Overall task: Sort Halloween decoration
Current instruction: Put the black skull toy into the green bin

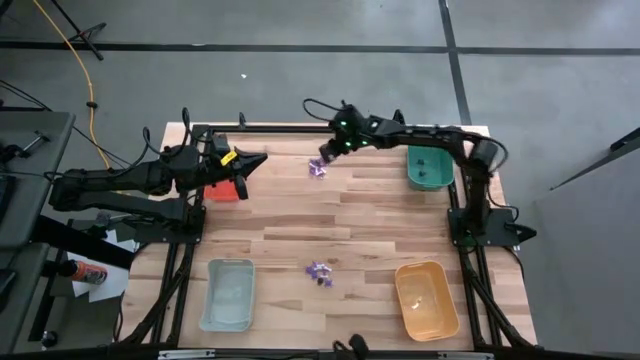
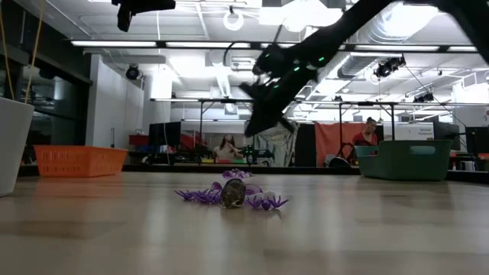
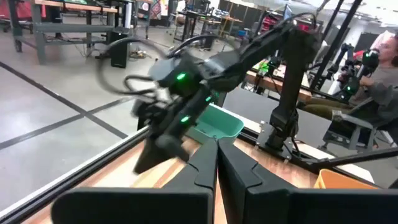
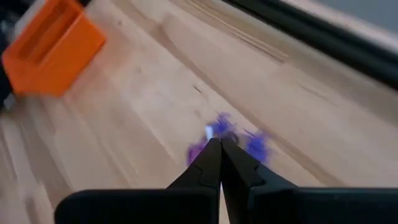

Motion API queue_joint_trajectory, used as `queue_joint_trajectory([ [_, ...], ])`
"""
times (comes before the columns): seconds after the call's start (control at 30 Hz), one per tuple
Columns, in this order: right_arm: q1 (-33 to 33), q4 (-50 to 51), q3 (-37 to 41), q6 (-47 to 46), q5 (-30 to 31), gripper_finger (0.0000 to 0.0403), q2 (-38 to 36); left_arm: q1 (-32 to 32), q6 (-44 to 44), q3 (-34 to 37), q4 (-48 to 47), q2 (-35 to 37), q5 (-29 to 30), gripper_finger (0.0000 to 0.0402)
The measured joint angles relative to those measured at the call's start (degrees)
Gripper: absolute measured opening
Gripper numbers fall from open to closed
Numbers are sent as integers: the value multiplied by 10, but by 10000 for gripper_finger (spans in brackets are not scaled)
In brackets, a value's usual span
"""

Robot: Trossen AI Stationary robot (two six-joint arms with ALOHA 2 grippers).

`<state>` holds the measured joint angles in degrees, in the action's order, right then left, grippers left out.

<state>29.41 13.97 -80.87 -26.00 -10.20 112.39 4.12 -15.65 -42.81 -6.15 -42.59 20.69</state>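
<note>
Right gripper (image 1: 324,157) closed, hovering over the purple pieces (image 1: 318,170) near the table's far edge; whether it holds one, can't tell. Check before swinging to a tray. Left gripper (image 1: 256,160) closed, idle at the far-left corner.

purple pieces (image 4: 222,134) blurred, held piece unclear, orange tray (image 4: 53,50) cut off

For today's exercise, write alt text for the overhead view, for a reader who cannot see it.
Two dark robot arms reach over a pale wooden table: the right gripper, shut, is beside a small cluster of purple pieces near the far edge. A second purple cluster lies nearer the front, and the left gripper, shut, is by a red tray. Green, pale blue and orange trays sit around the table.
</note>
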Motion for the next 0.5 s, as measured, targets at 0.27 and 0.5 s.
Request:
queue_joint_trajectory([
  [0.27, 6, 199, -209, -85, -25, 0, 157, 0, -7, 0, -1, 0, 1, 1],
  [0.5, 5, 305, -328, -96, -31, 0, 233, 0, -7, 0, -1, 0, 1, 1],
])
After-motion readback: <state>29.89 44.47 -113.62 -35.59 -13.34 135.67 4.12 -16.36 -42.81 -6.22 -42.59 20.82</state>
